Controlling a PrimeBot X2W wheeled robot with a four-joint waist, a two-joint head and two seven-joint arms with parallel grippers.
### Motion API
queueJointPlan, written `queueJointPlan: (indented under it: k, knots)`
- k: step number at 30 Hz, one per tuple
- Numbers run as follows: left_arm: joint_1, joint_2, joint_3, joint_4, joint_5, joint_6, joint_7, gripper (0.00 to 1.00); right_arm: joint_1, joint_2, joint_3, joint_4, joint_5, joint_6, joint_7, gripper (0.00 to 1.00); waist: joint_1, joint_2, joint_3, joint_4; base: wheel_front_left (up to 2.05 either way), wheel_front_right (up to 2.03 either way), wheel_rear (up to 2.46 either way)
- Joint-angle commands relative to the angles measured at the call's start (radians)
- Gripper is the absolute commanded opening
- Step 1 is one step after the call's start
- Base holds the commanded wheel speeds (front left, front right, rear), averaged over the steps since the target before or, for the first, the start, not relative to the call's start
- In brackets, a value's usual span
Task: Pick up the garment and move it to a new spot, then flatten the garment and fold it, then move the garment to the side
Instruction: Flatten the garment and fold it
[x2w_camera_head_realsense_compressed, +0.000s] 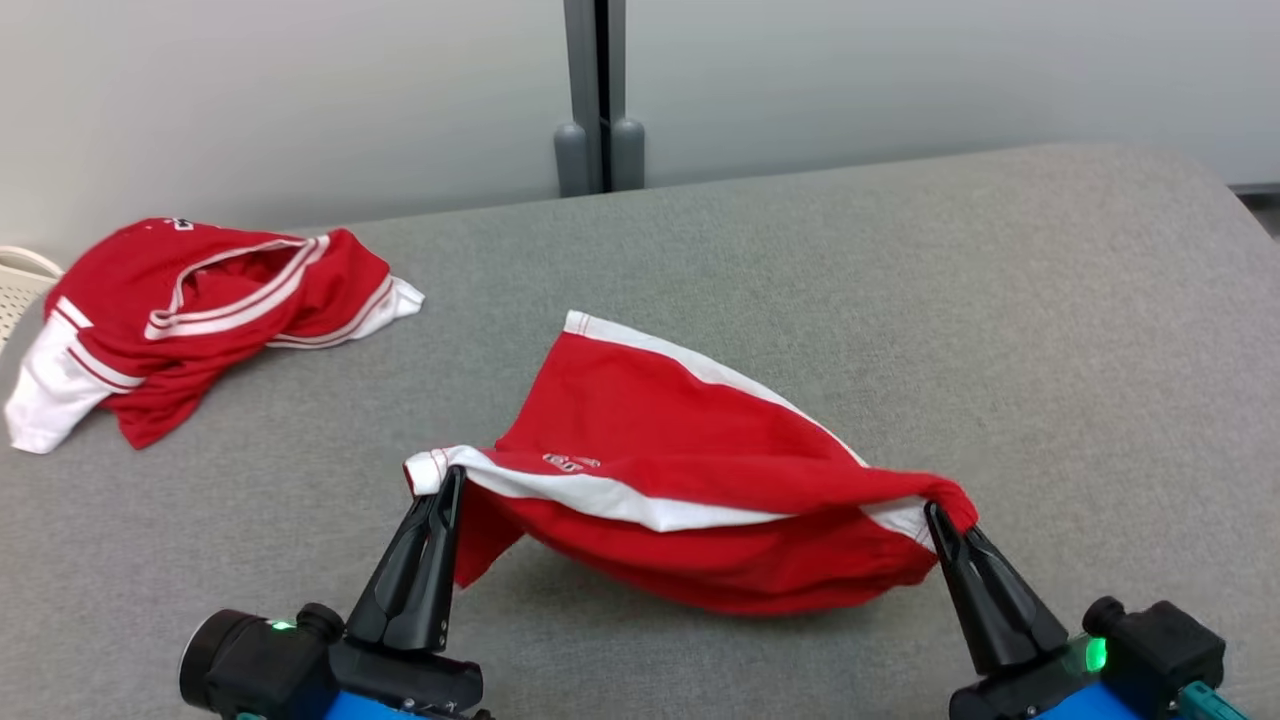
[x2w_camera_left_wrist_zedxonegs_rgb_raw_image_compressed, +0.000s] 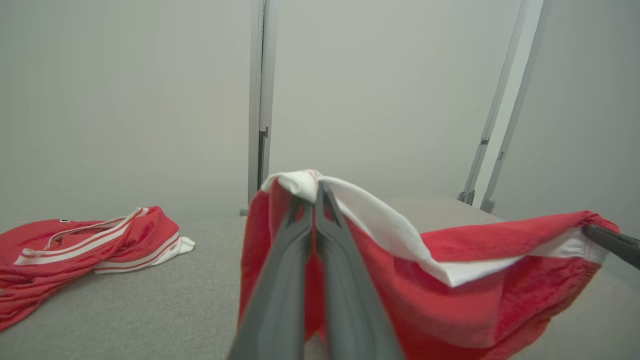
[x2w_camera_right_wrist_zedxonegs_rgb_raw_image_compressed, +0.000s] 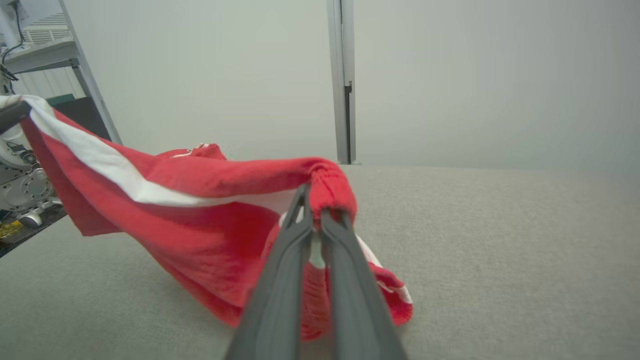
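Garment (x2w_camera_head_realsense_compressed: 680, 440), red shorts with white trim, hangs between both grippers: left gripper (x2w_camera_head_realsense_compressed: 453, 482) jaws pinched shut on the white-edged corner, right gripper (x2w_camera_head_realsense_compressed: 937, 515) jaws shut on the bunched red corner. Far hem rests on the grey tabletop (x2w_camera_head_realsense_compressed: 950, 300); middle sags. Suggest: hold both pinches, spread arms evenly to take out the sag, then lower flat. Stay clear of the second red garment (x2w_camera_head_realsense_compressed: 200, 310), far left.

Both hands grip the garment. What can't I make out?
Print on garment: head view, too small to read.
Right hand tips: right wrist view, partly under bunched cloth.
Second garment: left wrist view, cut by left edge.
Pale slotted object: head view, cut by left edge.
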Motion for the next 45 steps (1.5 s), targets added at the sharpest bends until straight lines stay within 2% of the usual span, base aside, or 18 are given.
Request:
queueJointPlan:
  k: [1, 8, 12, 17, 25, 31, 41, 44, 45]
  knots:
    - [0.002, 0.005, -0.001, 0.01, -0.012, 0.003, 0.004, 0.0, 0.017, -0.004, -0.003, 0.006, 0.0, 0.0, 0.006, 0.0, 0.0002, 0.0004, 0.013, -0.005, 0.0, 0.0, 0.0]
    - [-0.115, 0.016, -0.002, 0.152, -0.018, -0.007, -0.001, 0.0, -0.063, 0.037, 0.001, 0.142, 0.041, 0.0, -0.02, 0.0, 0.0002, 0.0004, 0.107, -0.039, 0.0, 0.0, 0.0]
    - [-0.258, 0.045, -0.019, 0.261, -0.001, -0.016, 0.002, 0.0, -0.152, 0.065, 0.003, 0.236, 0.064, 0.0, -0.048, 0.0, 0.0002, 0.0004, 0.177, -0.064, 0.0, 0.0, 0.0]
    - [-0.451, 0.053, -0.047, 0.423, -0.011, -0.021, 0.023, 0.0, -0.273, 0.089, 0.016, 0.354, 0.095, 0.0, -0.075, 0.0, 0.0002, 0.0004, 0.257, -0.094, 0.0, 0.0, 0.0]
    - [-0.683, 0.043, -0.069, 0.679, -0.016, -0.025, 0.007, 0.0, -0.402, 0.105, 0.043, 0.492, 0.11, 0.0, -0.108, 0.0, 0.0002, 0.0004, 0.324, -0.12, 0.0, 0.0, 0.0]
    - [-0.774, 0.039, -0.075, 0.808, -0.006, -0.021, 0.007, 0.0, -0.445, 0.108, 0.049, 0.529, 0.124, 0.0, -0.113, 0.0, 0.0002, 0.0004, 0.343, -0.135, 0.0, 0.0, 0.0]
    - [-0.898, 0.023, -0.096, 1.025, 0.006, -0.007, 0.003, 0.0, -0.474, 0.109, 0.062, 0.515, 0.16, 0.0, -0.114, 0.0, 0.0002, 0.0004, 0.352, -0.157, 0.0, 0.0, 0.0]
    - [-0.914, 0.017, -0.1, 1.054, 0.006, -0.006, -0.005, 0.0, -0.475, 0.109, 0.058, 0.514, 0.162, 0.0, -0.114, 0.0, 0.0002, 0.0004, 0.35, -0.159, 0.0, 0.0, 0.0]
    - [-0.921, 0.015, -0.102, 1.067, 0.006, -0.007, -0.01, 0.0, -0.474, 0.109, 0.056, 0.513, 0.163, 0.0, -0.114, 0.07, 0.0002, 0.0004, 0.349, -0.159, 0.0, 0.0, 0.0]
